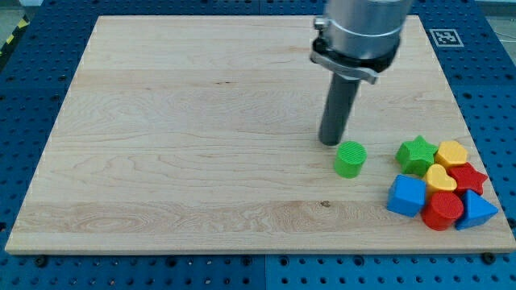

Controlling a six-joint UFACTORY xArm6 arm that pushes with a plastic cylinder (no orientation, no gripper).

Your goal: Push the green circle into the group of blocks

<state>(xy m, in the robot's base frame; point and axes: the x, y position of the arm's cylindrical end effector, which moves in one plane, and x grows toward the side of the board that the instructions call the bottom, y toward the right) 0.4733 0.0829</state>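
The green circle (350,159) stands on the wooden board (201,137), right of centre toward the view's bottom. My tip (331,142) rests on the board just up and to the left of it, very close or touching. The group of blocks sits at the view's lower right: a green star (417,154), a yellow block (452,152), a yellow heart (440,178), a red star (469,177), a blue block (405,196), a red block (442,210) and a blue triangle (476,211). A gap separates the green circle from the group.
The board lies on a blue perforated table (24,89). A printed marker tag (446,37) sits past the board's upper right corner. The group lies near the board's right and bottom edges.
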